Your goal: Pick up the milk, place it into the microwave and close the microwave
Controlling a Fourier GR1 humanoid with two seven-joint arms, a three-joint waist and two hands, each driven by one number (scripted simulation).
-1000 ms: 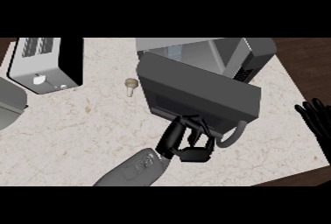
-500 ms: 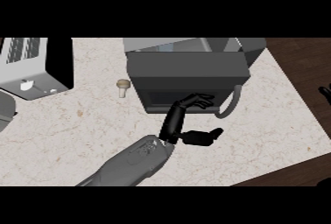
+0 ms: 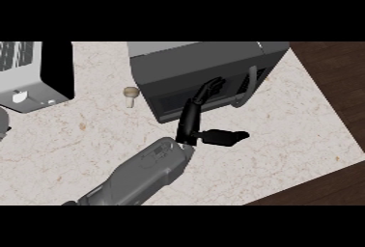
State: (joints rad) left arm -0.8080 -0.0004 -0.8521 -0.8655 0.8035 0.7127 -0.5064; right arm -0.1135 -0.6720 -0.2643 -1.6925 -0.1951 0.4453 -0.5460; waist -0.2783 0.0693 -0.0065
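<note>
The left hand, fingers straight and holding nothing, presses the microwave door just ahead; push squarely beside the handle until it seats.

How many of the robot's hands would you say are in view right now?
1. The left hand reaches up from the lower middle, its fingers against the microwave door. The right hand is out of view.

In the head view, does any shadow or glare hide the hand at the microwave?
Head view: even light, no glare; the black left hand blends into the dark microwave door, so its fingertips are hard to separate; no shadow shows under the forearm on the counter.
</note>
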